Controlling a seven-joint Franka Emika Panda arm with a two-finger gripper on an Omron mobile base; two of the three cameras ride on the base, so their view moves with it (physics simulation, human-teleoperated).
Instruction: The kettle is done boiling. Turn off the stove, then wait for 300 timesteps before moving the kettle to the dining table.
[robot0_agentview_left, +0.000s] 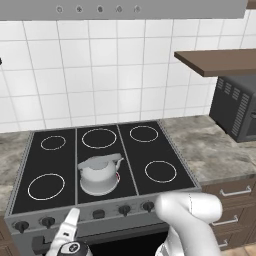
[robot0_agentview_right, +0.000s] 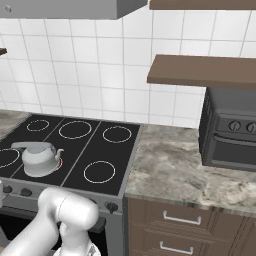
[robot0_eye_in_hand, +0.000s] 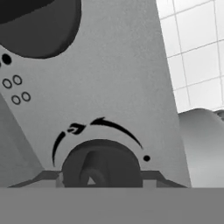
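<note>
Stove front close-up, kettle on the front centre burner.

I see the stove by open marble counter; the kettle sits inside the cooktop edges. My gripper straddles a black knob, half-open; grip unclear.

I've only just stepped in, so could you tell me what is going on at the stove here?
The arm is reaching down to the knob row on the front of the stove. The hand view looks straight at one black knob, with the gripper right up against it; whether the fingers are actually clamped on it cannot be made out. The kettle sits untouched on the front middle burner, with a red glow at its base, so the burner appears to be on.
</note>
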